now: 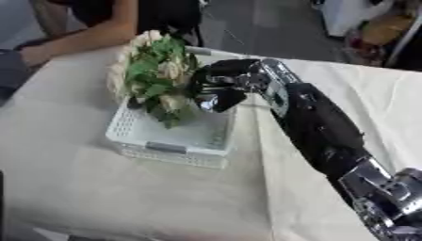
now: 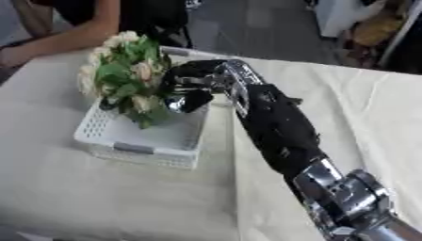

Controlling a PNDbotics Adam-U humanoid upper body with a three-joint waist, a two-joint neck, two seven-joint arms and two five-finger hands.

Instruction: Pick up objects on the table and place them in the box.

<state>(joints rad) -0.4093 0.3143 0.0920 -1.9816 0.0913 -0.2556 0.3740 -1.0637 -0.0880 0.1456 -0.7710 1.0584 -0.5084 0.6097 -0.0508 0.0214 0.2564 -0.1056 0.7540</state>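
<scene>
While its arm reaches in from the lower right, the right robot hand (image 1: 221, 84) hangs over the white perforated basket (image 1: 169, 141), its fingers curled round the stems of a bouquet of cream roses and green leaves (image 1: 155, 70). That bouquet stands just left of the robot hand, tilted, above the basket's far end. Below the robot hand the basket rests on the cream-clothed desk (image 1: 82, 188).

One bouquet (image 1: 152, 75) of cream roses and green leaves. One white perforated basket (image 1: 169, 141), at the worktop's (image 1: 99, 197) far edge. One robot hand (image 1: 218, 82), the right. One person's bare arm (image 1: 82, 37) on the far-left corner.
</scene>
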